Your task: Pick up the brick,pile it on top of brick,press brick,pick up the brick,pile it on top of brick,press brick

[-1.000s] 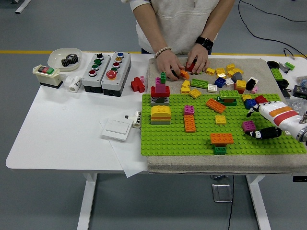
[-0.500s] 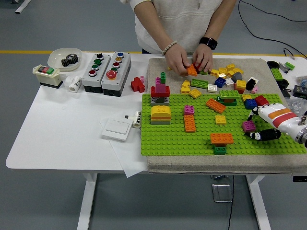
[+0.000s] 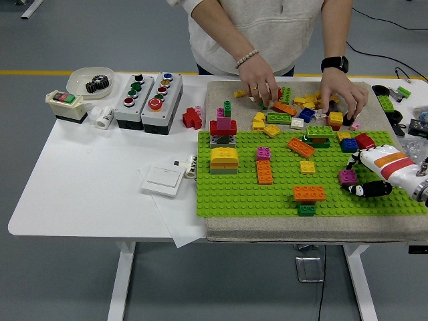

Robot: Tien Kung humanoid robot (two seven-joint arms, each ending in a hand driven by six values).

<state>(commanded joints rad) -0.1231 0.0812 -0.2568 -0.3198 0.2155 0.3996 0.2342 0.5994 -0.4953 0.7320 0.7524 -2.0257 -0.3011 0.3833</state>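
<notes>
The person's two hands, held together over the loose bricks at the far side of the mat in the earlier pictures, are now seen apart. One hand [image 3: 259, 79] is placed over an orange brick [image 3: 284, 108] and a green brick [image 3: 285, 94] in the pile; the other hand [image 3: 343, 92], with a black watch at the wrist, is spread further toward the mat's right end, above a yellow brick [image 3: 335, 118]. The red brick formerly gripped between both hands is no longer visible there. The right hand [image 3: 364, 175] of the robot is found slightly nearer the picture's right edge than one second ago, just beside the magenta brick [image 3: 346, 176].
</notes>
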